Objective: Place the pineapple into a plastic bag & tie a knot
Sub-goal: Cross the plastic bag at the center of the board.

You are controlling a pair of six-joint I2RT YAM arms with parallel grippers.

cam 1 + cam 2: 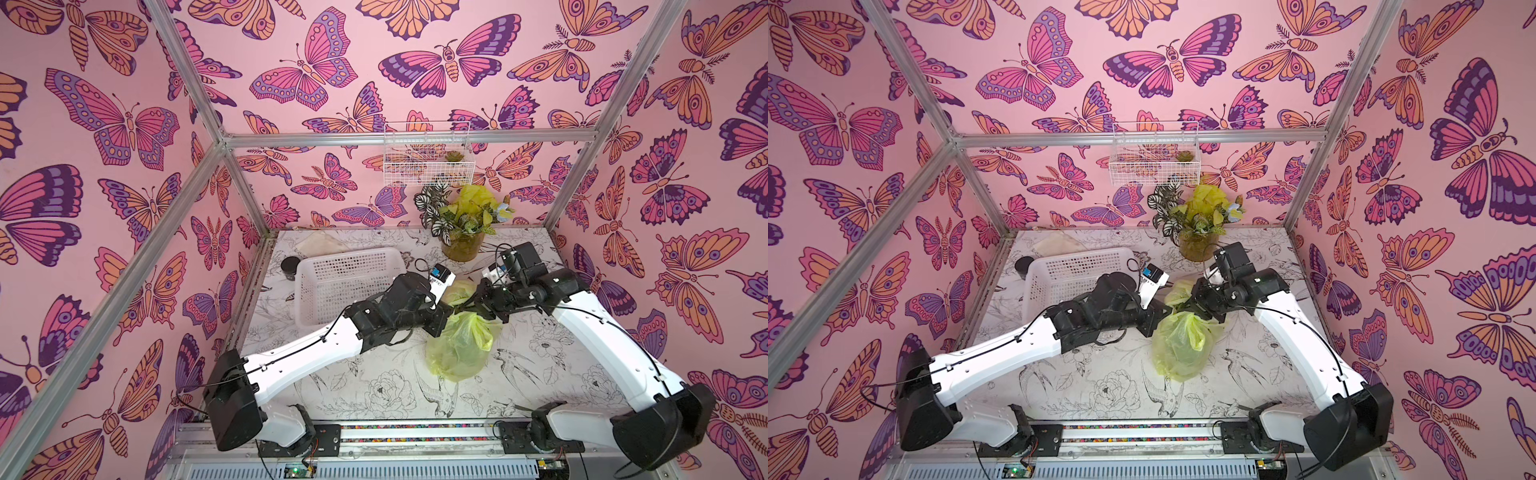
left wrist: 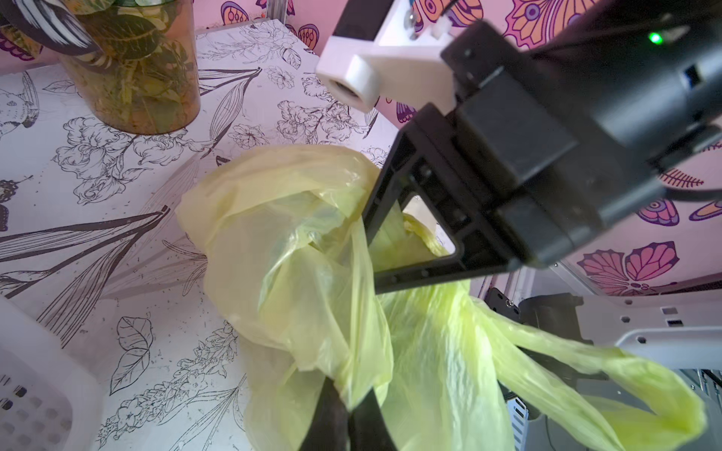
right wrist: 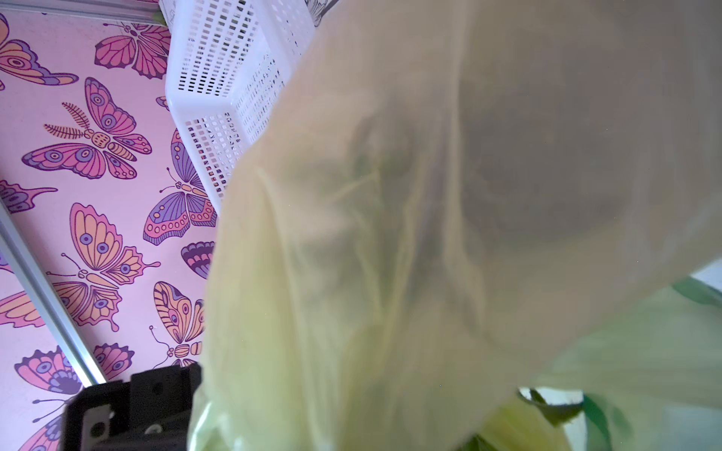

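Yellow-green translucent plastic bag (image 1: 461,349) stands mid tabletop (image 1: 332,386); left gripper (image 2: 347,416) clamps its gathered top, likely for knotting; right gripper (image 1: 471,302), veiled by film, cannot be judged.

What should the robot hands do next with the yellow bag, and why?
Probably pull the two grippers gently apart. The left gripper is shut on the plastic bag, the right gripper sits at its bunched top, and nothing looks tied tight yet.

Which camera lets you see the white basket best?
The top views: both show nearly the whole white basket, rim and inside. The left wrist view catches only a corner; the right wrist view shows one end, partly behind the plastic bag.
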